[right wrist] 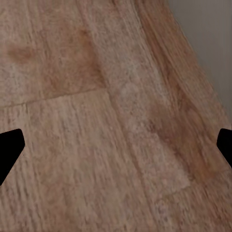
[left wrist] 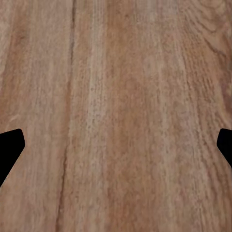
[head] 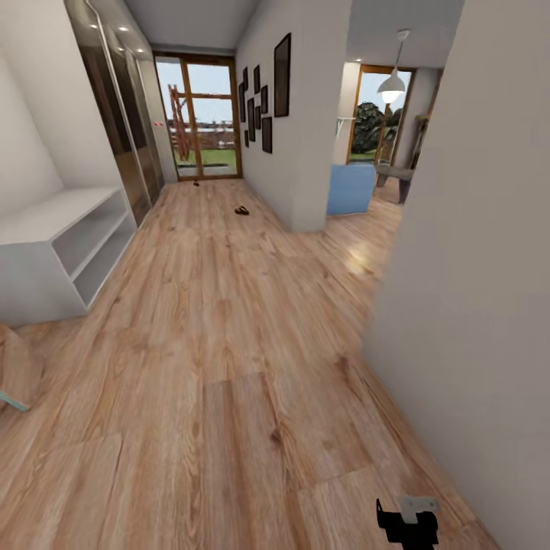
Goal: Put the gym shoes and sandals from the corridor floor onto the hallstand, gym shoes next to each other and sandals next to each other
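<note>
head view: a corridor floor [head: 229, 367] of light brown wood planks runs away from the robot toward a glazed door [head: 200, 122] at the far end. a white low shelf unit [head: 69, 244] with two open tiers stands against the wall on the robot's left; whether it is the hallstand cannot be told. one dark sandal [head: 241, 210] lies on the planks far ahead, near the corner of the grey wall [head: 298, 114] that carries dark picture frames [head: 263, 103]. a second small dark object [head: 196, 183] lies farther on, close to the door, too small to identify. a blue panel [head: 351, 189] and a hanging lamp [head: 392, 82] show through the opening on the right. a black and grey part of the right arm [head: 409, 522] sits at the lower edge, beside a near wall [head: 481, 305].

left wrist view: the left gripper [left wrist: 116, 145] has its jaws spread wide, the two black fingertips [left wrist: 9, 147] at opposite edges, with bare floor planks [left wrist: 116, 96] between and beyond them; nothing is held.

right wrist view: the right gripper [right wrist: 116, 145] likewise has its jaws spread wide and empty, fingertips [right wrist: 9, 147] far apart. between the jaws lie planks with a board seam [right wrist: 63, 96]; beyond one fingertip the floor meets a grey wall base [right wrist: 208, 43].

the sandal lies well ahead of both pairs of jaws, far from either.
</note>
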Robot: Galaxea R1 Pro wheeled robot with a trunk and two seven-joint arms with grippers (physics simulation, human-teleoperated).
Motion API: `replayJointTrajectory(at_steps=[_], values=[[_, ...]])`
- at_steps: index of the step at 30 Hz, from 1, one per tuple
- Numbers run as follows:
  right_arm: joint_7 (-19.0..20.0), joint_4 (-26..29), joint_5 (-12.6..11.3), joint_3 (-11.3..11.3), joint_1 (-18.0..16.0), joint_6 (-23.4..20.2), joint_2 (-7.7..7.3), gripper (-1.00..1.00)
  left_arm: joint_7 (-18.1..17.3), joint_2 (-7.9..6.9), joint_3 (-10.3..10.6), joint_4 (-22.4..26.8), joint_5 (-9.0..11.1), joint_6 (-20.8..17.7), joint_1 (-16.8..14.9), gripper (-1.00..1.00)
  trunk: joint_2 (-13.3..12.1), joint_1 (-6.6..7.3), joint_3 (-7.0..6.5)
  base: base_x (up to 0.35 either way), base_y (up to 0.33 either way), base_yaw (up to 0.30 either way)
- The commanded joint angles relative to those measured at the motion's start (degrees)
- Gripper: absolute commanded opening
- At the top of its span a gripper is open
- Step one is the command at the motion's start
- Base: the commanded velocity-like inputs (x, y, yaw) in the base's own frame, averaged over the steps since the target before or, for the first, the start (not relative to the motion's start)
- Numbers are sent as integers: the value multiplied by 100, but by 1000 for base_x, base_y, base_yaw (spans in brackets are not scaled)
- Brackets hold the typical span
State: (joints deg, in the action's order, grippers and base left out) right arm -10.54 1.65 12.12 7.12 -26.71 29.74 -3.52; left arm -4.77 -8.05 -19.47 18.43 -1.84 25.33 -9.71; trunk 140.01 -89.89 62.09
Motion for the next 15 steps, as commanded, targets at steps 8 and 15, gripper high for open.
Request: replayJointTrajectory(at_steps=[8,15], values=[[-18,-7,70,36,-1,29,8,100,-50,3,-48,-6,-18,16,-5,100,2,-2,5,323,137,70],[-18,-7,78,35,-1,32,9,100,-50,2,-48,-6,-18,16,-5,100,2,-2,5,322,113,248]])
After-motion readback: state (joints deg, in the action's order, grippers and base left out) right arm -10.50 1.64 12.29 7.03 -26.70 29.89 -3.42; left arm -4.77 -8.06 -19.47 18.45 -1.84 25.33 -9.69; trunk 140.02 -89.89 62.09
